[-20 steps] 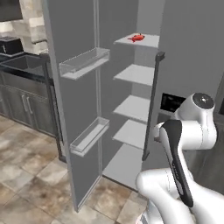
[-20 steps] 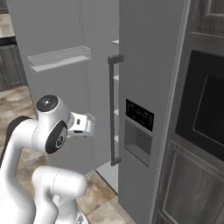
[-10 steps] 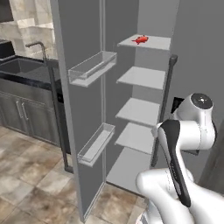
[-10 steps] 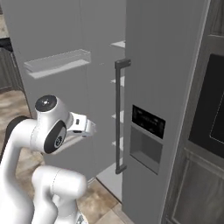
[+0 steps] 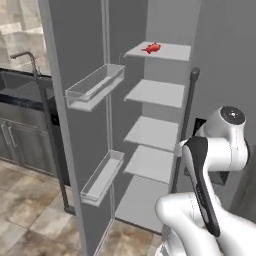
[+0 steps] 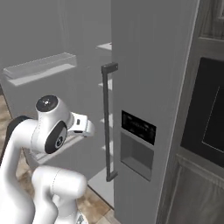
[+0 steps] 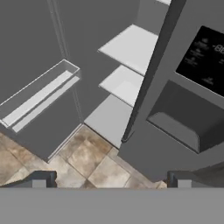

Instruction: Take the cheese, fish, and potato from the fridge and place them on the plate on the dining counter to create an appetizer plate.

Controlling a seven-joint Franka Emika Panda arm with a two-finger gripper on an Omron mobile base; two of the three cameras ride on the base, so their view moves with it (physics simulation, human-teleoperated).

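**Base closes on the open fridge, fish high on the top shelf**

Closer than a second ago, the fridge (image 5: 150, 130) now looms larger in both base views, because the base has driven toward it; the things themselves have not moved. Its left door (image 5: 75, 125) stands open, with two clear bins on its inner face. Pale shelves step down inside the compartment. On the top shelf, toward its left end, lies the small red fish (image 5: 151, 48). No cheese or potato can be seen on the shelves facing the camera.

The white arm is folded in front of the closed right door, beside the long bar handle (image 6: 106, 122). The gripper (image 7: 109, 179) points down at the lower shelves and the floor tiles, with its two dark fingertips set wide apart and nothing between them.

The main risk, in my judgement, is the reach. The fish sits high and far, so the arm must rise past the bar handle and the shelf edges, and could strike either. The open door on the left also narrows the way in.
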